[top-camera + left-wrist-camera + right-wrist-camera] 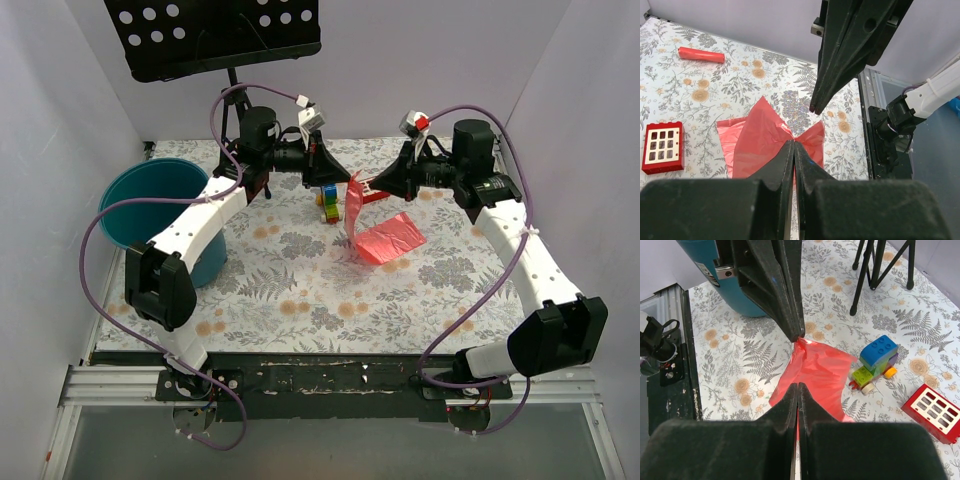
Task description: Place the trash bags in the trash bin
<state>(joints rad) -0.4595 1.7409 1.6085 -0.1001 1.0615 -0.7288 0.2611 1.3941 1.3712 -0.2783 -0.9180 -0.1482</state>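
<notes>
The pink trash bag (390, 238) lies right of centre in the overhead view, one edge lifted. The left gripper (794, 144) has its fingers pinched on that film. The right gripper (797, 386) is closed too, though I cannot tell if it caught any. The film could tear if the arms pull apart, and its trailing part could drag the brick toy car (875, 360) or drape over the rim of the teal bin (135, 205), at left. The bin's label (704, 271) is unreadable.
</notes>
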